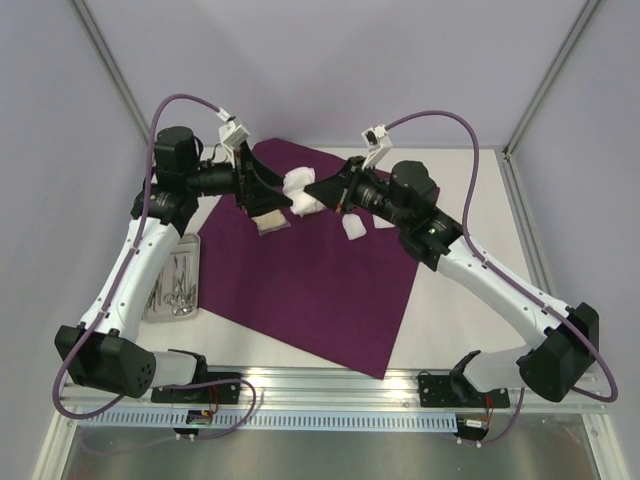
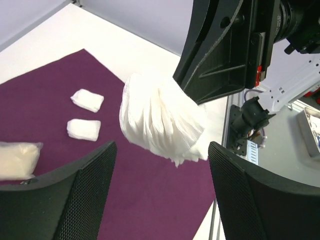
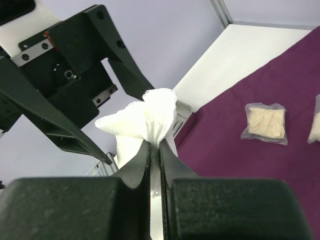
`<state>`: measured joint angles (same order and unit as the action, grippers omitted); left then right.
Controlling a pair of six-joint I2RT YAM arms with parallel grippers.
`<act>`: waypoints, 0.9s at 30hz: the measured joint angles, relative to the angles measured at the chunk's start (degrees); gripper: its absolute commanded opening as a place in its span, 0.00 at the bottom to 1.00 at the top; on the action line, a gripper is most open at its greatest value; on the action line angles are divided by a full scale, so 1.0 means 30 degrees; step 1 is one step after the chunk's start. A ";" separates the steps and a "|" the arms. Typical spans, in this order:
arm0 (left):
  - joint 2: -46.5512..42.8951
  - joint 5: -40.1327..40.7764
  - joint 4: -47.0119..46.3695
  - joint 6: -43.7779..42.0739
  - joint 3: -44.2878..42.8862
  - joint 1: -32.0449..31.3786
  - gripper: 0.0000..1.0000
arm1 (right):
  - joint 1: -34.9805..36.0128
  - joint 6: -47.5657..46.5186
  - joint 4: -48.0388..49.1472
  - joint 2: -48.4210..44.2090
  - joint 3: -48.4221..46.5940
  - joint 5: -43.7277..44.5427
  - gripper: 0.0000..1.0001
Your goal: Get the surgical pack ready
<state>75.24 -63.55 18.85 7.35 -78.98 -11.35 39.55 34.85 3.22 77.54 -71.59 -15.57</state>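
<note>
The surgical pack's plum-purple drape (image 1: 300, 290) lies spread flat as a big square sheet. My right gripper (image 1: 314, 192) is shut on a wad of white gauze (image 1: 298, 184) and holds it in the air above the drape's far part. In the right wrist view the gauze (image 3: 150, 112) fans out above the closed gripper (image 3: 155, 146). My left gripper (image 1: 266, 194) is open and faces the gauze from the left. In the left wrist view the gauze (image 2: 160, 120) hangs just beyond its spread fingertips (image 2: 100, 165), not between them.
Two small gauze pads (image 1: 355, 228) (image 1: 385, 222) and two clear packets of cream gauze (image 1: 271, 222) lie on the drape. A metal tray of instruments (image 1: 175, 282) stands left of the drape. Frame posts stand at the table's far corners.
</note>
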 measured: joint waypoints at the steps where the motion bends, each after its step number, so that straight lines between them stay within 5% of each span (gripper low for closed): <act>1: 0.0015 -0.0146 -0.0211 0.0109 0.0066 -0.0073 0.83 | 0.0102 0.0000 0.0066 -0.0051 0.0000 -0.0022 0.00; 15: 0.0036 -0.0721 -0.2178 0.1494 0.0335 -0.0474 0.72 | 0.0423 -0.0087 0.0998 -0.0896 0.0495 -0.1115 0.01; 23: 0.0058 -0.2331 -0.4466 0.3490 0.1005 -0.0481 0.49 | 0.0423 -0.0095 0.1530 -0.0918 0.0495 -0.1836 0.01; 27: 0.0058 -0.2820 -0.5005 0.4029 0.1013 -0.0656 0.24 | 0.0423 -0.0066 0.1610 -0.0911 0.0495 -0.1931 0.00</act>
<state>75.42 -72.01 3.84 19.44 -75.94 -13.32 40.82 34.65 8.05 74.81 -70.11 -21.37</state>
